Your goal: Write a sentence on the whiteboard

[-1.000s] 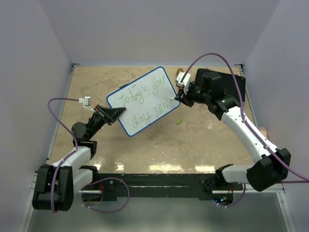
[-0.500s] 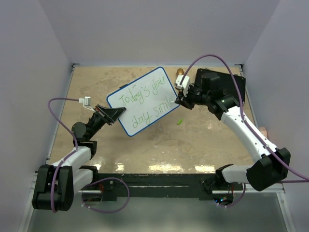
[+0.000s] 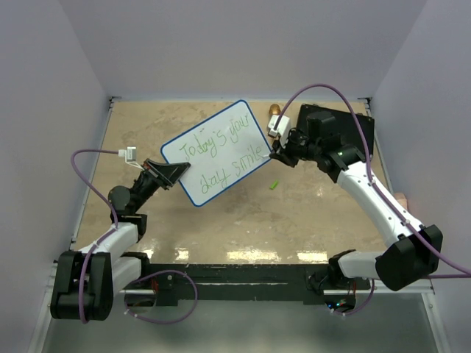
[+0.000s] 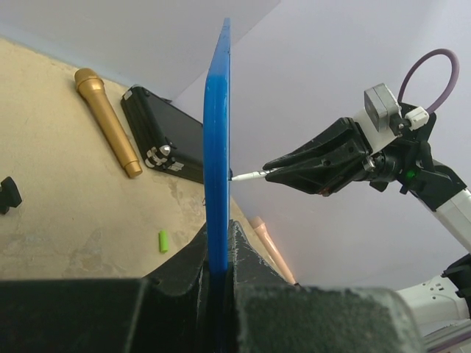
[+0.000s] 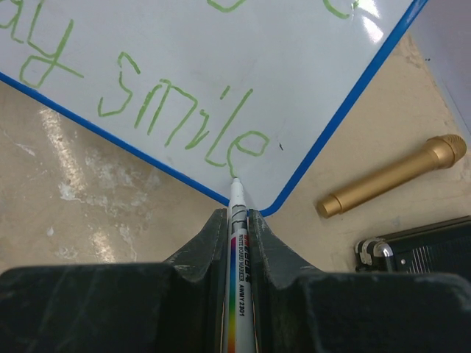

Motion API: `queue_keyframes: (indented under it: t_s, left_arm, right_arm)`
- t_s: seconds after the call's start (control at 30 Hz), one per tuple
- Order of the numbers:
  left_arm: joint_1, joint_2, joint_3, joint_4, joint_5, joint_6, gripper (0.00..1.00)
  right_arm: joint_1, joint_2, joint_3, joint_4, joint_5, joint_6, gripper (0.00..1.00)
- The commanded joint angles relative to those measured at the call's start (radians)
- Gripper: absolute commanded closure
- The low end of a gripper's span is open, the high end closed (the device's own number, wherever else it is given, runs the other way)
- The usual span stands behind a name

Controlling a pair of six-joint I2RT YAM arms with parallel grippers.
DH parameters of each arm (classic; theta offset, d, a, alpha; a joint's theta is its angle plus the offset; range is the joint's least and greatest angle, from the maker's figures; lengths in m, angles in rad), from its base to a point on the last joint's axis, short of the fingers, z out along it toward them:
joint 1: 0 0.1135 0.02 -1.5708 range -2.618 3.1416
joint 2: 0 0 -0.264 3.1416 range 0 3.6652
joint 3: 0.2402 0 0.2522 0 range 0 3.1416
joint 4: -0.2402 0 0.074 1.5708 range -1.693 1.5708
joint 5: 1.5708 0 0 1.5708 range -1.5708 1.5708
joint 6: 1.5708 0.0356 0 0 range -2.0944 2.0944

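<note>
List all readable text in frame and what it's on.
"Today's your day smile": green handwriting on the whiteboard.
"AWM 2301": marker barrel, as best I can read it; the print beside it is too small to read.
Case, microphone: no text visible.

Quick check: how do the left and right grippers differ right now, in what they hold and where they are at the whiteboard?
The left gripper clamps the blue rim of the whiteboard on its left side; the right gripper grips a marker at the board's right corner. The left one only holds the board, while the right one sets the marker tip on the writing face, just after "smile". Both are shut.
</note>
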Motion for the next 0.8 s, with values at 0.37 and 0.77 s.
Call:
queue_keyframes:
  t_s: [0.37, 0.77]
  left_arm:
    - [0.023, -0.013, 0.024, 0.109, 0.026, 0.031, 1.00]
    - [0.104, -0.070, 0.247, -0.166, 0.186, 0.495, 1.00]
  right_arm:
    - [-0.066, -0.168, 0.126, 0.095, -0.222, 0.060, 1.00]
    - [-0.196, -0.229, 0.014, 0.156, -0.468, 0.108, 1.00]
